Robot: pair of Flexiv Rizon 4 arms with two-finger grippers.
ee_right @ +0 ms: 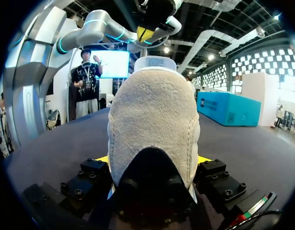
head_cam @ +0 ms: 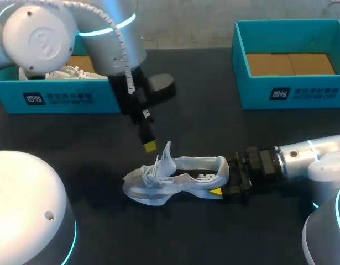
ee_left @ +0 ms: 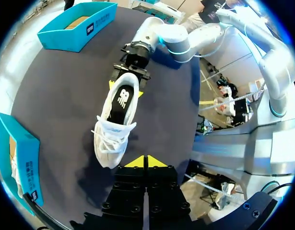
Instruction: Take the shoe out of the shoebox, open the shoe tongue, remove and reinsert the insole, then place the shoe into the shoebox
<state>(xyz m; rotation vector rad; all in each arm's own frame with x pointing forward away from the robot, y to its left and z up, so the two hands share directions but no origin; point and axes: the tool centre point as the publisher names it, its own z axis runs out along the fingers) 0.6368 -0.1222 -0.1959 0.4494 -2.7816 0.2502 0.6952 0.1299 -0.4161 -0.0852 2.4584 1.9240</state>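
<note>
Head view — shoe (head_cam: pixel 175 179) on the desk (head_cam: pixel 214 127), heel clamped in my right end effector (head_cam: pixel 226 178); left end effector (head_cam: pixel 150 146) hovers closed, empty, above the tongue (head_cam: pixel 167 152). An insole (ee_left: pixel 124 98) tug could wrench it loose.

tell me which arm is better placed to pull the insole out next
Left, most likely. The left gripper hangs empty just above the shoe, beside its raised tongue, with the insole exposed. The right gripper is shut on the heel, steadying the shoe.

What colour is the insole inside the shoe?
Black with a white mark; the insole in the shoe shows best in the left wrist view.
</note>
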